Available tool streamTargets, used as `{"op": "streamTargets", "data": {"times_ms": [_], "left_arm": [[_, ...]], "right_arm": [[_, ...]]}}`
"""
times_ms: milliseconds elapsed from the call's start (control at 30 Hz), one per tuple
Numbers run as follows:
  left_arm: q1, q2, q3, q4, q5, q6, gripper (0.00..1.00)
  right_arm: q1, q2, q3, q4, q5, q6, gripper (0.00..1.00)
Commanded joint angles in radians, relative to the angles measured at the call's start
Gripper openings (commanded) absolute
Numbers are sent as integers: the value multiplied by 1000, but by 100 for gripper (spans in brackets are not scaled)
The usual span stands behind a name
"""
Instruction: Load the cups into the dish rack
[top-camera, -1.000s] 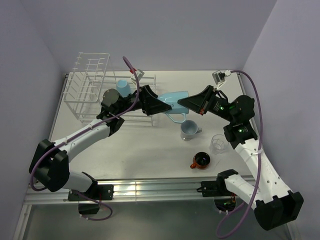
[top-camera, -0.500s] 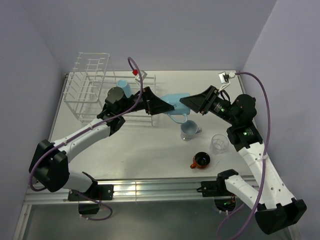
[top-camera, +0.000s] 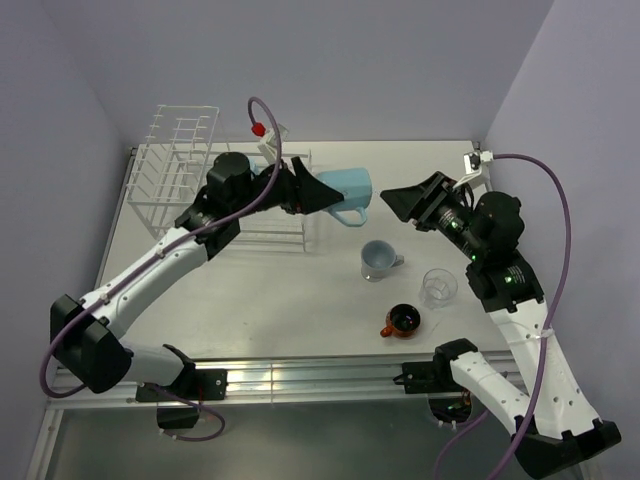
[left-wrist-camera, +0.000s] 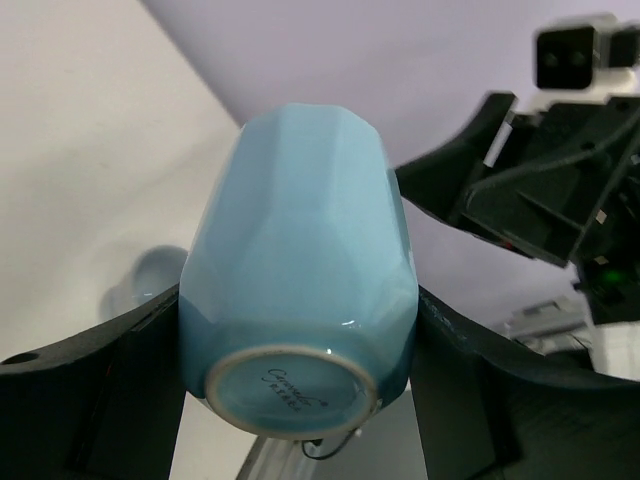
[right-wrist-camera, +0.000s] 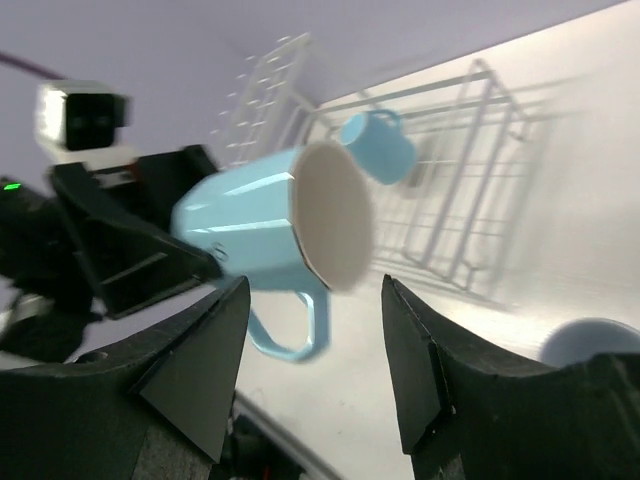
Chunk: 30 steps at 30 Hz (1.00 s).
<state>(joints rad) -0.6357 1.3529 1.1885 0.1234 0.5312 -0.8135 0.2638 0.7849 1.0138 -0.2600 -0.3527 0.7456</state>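
Right gripper (top-camera: 393, 200): withdrawn right, released; left gripper (top-camera: 325, 192) clasps blue mug (top-camera: 355, 185), axis horizontal, dish rack (top-camera: 185, 150) just left

The white wire dish rack (top-camera: 182, 150) has its taller grid at its left end. One light blue mug (top-camera: 348, 188) hangs on its side just right of the rack, mouth facing right, handle down, its base clamped in the left gripper (top-camera: 325, 192). A second light blue mug (right-wrist-camera: 378, 145) lies tilted in the rack's low tray. Right of the rack and nearer, a pale grey-blue mug (top-camera: 378, 260), a clear glass tumbler (top-camera: 438, 287) and a dark-lined orange-red cup (top-camera: 403, 320) stand upright on the counter (top-camera: 250, 290).
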Motion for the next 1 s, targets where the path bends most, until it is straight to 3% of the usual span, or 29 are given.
{"op": "streamTargets", "data": {"times_ms": [0, 167, 200, 433, 700, 967], "left_arm": [[21, -40, 184, -178, -175, 131, 0], [50, 69, 411, -578, -423, 247, 0], [63, 122, 493, -628, -507, 260, 0], [119, 417, 876, -928, -695, 387, 0], [169, 666, 1097, -1050, -790, 454, 0], [186, 745, 1082, -1032, -795, 476, 0]], "right_arm": [[-3, -9, 60, -119, 175, -69, 63], [-3, -9, 65, -173, 236, -101, 63], [-3, -9, 65, -174, 251, -104, 63], [-3, 19, 63, -193, 264, -129, 64], [-3, 45, 43, -183, 261, -158, 64], [-3, 59, 20, -162, 247, -170, 64]]}}
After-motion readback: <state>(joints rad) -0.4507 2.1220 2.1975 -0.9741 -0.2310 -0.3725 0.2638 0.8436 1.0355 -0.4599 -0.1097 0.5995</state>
